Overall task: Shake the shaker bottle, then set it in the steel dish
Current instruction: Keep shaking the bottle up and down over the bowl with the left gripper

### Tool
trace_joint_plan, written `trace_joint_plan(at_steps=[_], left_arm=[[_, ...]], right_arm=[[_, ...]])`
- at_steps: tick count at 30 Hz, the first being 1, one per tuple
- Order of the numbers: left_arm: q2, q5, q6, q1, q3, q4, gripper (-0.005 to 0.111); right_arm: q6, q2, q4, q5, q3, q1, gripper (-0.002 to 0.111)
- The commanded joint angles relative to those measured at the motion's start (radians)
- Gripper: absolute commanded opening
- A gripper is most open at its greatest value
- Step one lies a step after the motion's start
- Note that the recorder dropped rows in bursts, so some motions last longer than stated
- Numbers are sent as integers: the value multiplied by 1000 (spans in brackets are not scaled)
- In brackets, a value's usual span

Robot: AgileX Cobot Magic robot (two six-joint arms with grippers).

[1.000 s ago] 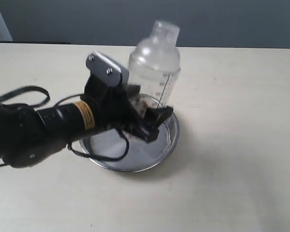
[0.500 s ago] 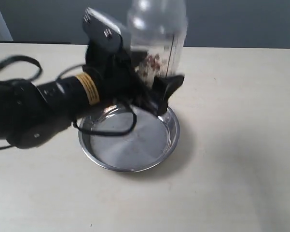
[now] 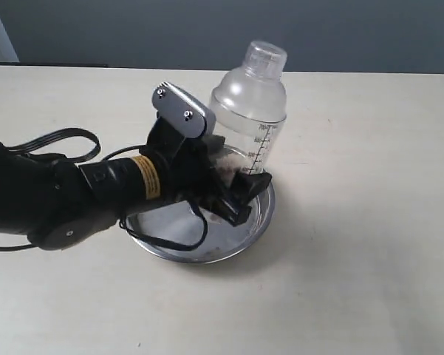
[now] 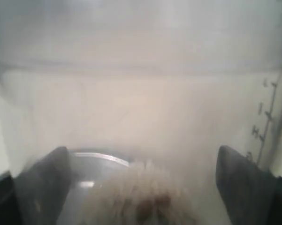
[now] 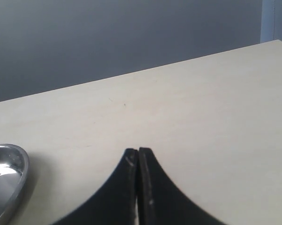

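Exterior view | left gripper (image 3: 233, 168) was clamped on the shaker bottle (image 3: 250, 111) | bottle stood upright at frame centre over the steel dish (image 3: 260, 216), base hidden, contact unclear | brown beads (image 4: 148, 206) lay low inside | right gripper (image 5: 138, 185) was pressed together above the table (image 5: 201, 117), dish at lower left of right wrist view

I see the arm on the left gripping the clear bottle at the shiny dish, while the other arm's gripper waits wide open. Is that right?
Not quite. The right gripper is shut, not wide open: the right wrist view shows its two fingers pressed together with nothing between them. The rest stands: the left gripper grips the shaker bottle at the steel dish.
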Motion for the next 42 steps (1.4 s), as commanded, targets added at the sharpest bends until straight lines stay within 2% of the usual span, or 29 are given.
trace_joint_plan(at_steps=[1,4,6,10,13,16,20,21,23,24,25,27,28,29,31,32,33,35,36,37,38,39,40,42], left_arm=[[-125,-100,-34,-1,-82,-27,0],[-36,82,-7,9,-64,-38,0],[3,78,-11,11,-51,-28,0],[-105,-31,-1,-10,-75,36,0],[-80,27,26,-10,-55,-88,0],[8,115,43,-10,-28,-24,0],[11,-44,30,46,7,-201,0],[11,-78,-12,47,10,-201,0],[-12,-96,-68,25,8,86,0],[-31,-66,-58,21,6,167,0],[-41,-14,4,22,6,75,0],[-33,30,226,61,10,-324,0],[-29,7,274,79,19,-517,0],[-35,15,243,79,22,-498,0],[-71,58,127,40,22,-90,0],[-82,57,113,32,22,7,0],[-84,42,139,35,22,-77,0],[-53,-21,251,71,22,-500,0],[-45,-25,228,66,22,-581,0],[-54,15,183,49,22,-415,0],[-65,38,123,29,22,-131,0],[-75,45,78,13,22,59,0],[-75,45,77,11,22,4,0],[-49,19,210,37,22,-438,0]], right_arm=[[-3,-5,-2,-5,1,-3,-1],[-3,-5,-2,-5,1,-3,-1],[-3,-5,-2,-5,1,-3,-1],[-3,-5,-2,-5,1,-3,-1],[-3,-5,-2,-5,1,-3,-1],[-3,-5,-2,-5,1,-3,-1],[-3,-5,-2,-5,1,-3,-1],[-3,-5,-4,-5,1,-3,-1],[-3,-5,-4,-5,1,-3,-1],[-3,-5,-4,-5,1,-3,-1],[-3,-5,-4,-5,1,-3,-1],[-3,-5,-1,-5,1,-3,-1],[-3,-5,-1,-5,1,-3,-1],[-3,-5,-1,-5,1,-3,-1],[-3,-5,-1,-5,1,-3,-1],[-3,-5,-1,-5,1,-3,-1],[-3,-5,-1,-5,1,-3,-1],[-3,-5,-1,-5,1,-3,-1],[-3,-5,-1,-5,1,-3,-1],[-3,-5,-1,-5,1,-3,-1],[-3,-5,-1,-5,1,-3,-1],[-3,-5,-1,-5,1,-3,-1],[-3,-5,-1,-5,1,-3,-1],[-3,-5,-1,-5,1,-3,-1]])
